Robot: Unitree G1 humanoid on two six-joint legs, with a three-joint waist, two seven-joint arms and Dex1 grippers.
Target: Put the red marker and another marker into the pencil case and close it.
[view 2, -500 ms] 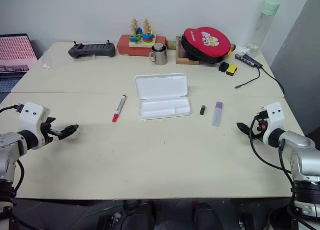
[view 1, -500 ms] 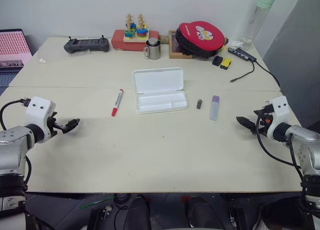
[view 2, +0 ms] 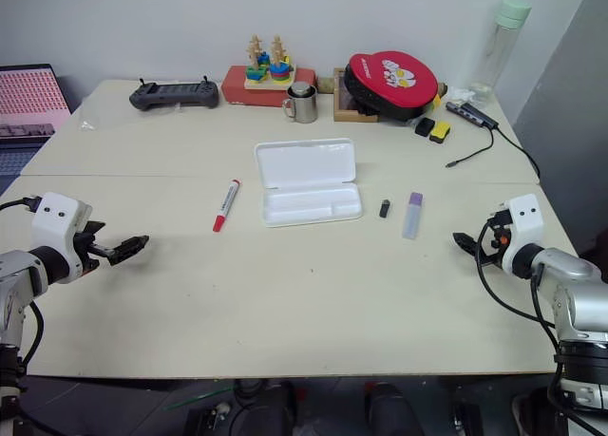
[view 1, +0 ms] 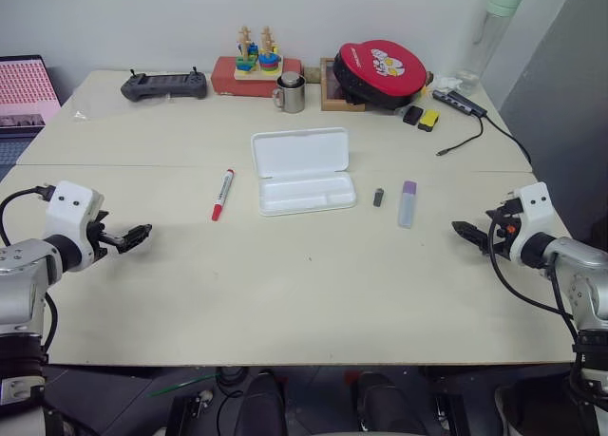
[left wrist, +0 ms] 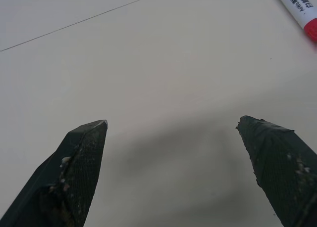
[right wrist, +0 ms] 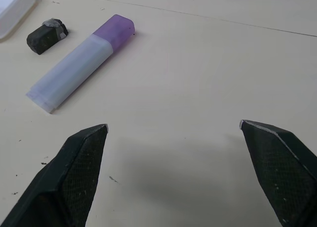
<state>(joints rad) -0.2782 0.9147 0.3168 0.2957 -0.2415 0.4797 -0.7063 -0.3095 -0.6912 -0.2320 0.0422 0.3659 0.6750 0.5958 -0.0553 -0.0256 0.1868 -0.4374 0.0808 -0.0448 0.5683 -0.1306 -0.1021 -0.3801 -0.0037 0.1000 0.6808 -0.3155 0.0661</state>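
Observation:
The pencil case [view 1: 300, 152] lies open in the middle of the table, its lid folded back and its divided tray empty. The red marker [view 1: 221, 194] lies to its left, and its red end [left wrist: 308, 25] shows in the left wrist view. The other marker [view 1: 408, 204], short with a purple cap, lies to the case's right and shows ahead of my right fingers [right wrist: 79, 64]. My left gripper [view 1: 141, 234] hovers open over bare table near the left edge, well short of the red marker. My right gripper [view 1: 461, 229] is open near the right edge, a little short of the purple-capped marker.
A small dark block [view 1: 378, 197] lies between the case and the purple-capped marker. Along the back edge stand a controller [view 1: 164, 85], a toy on a red box [view 1: 256, 66], a metal mug [view 1: 291, 93], a red round pouch [view 1: 380, 70], a bottle [view 1: 494, 28] and a cable [view 1: 465, 142].

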